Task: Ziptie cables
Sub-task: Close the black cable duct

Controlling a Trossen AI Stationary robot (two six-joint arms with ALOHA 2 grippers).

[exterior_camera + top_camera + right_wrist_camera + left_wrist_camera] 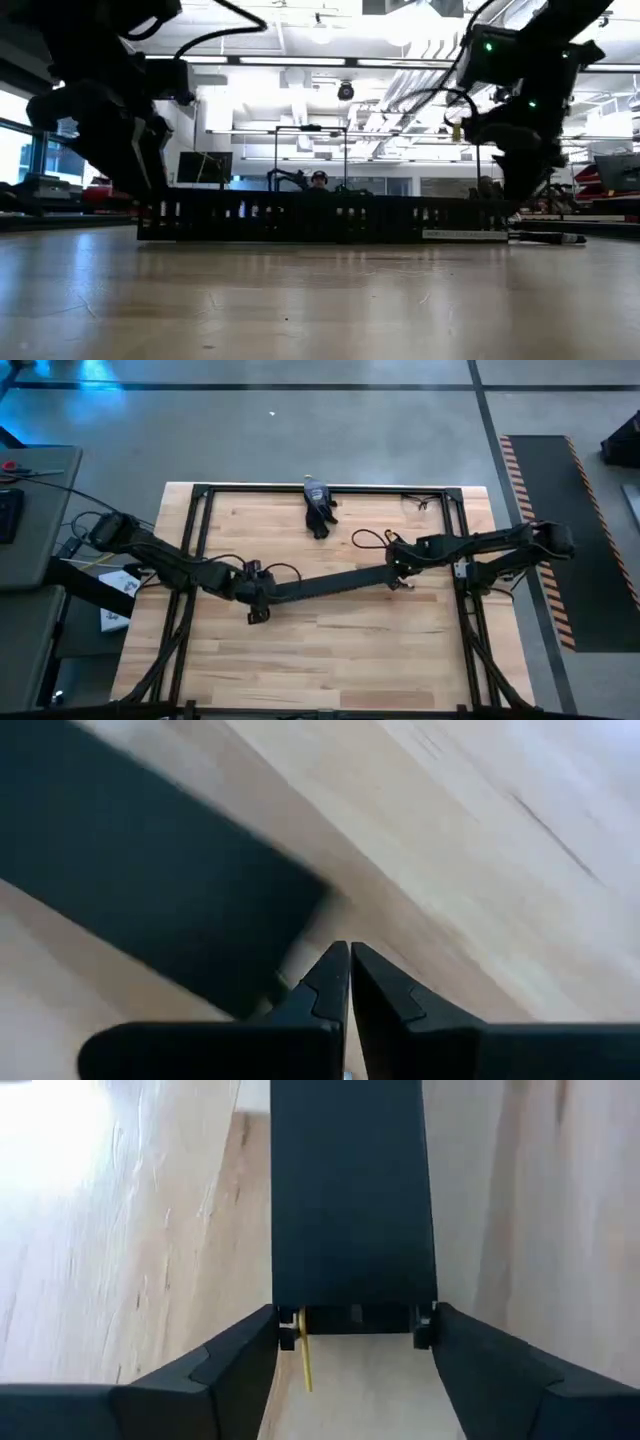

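Observation:
A long black comb-edged duct (330,584) lies slantwise across the middle of the table, resting on its underside (320,218). My left gripper (256,602) is at the duct's left end (352,1210) and shut on it. My right gripper (400,572) stands at the duct's right end (150,890), fingers shut (349,970), their tips just past the end's corner. The cables are hidden as a bundle. Only one thin yellow strand (306,1362) shows, under the duct's left end. My left gripper pinches the duct's left end between its two fingers, one fingertip (262,1342) on each long side (282,1308). The fingers point steeply down at the duct's end, coming from the table's left. The duct rests on the table. Whether my right gripper touches the duct's right end, I cannot tell.
A black glove-like thing (318,510) lies at the table's far edge. A thin dark stick (548,238) lies on the table beyond the duct's right end. Black frame rails (190,540) run along the table's left, far and right sides. Bare wood lies toward the near edge.

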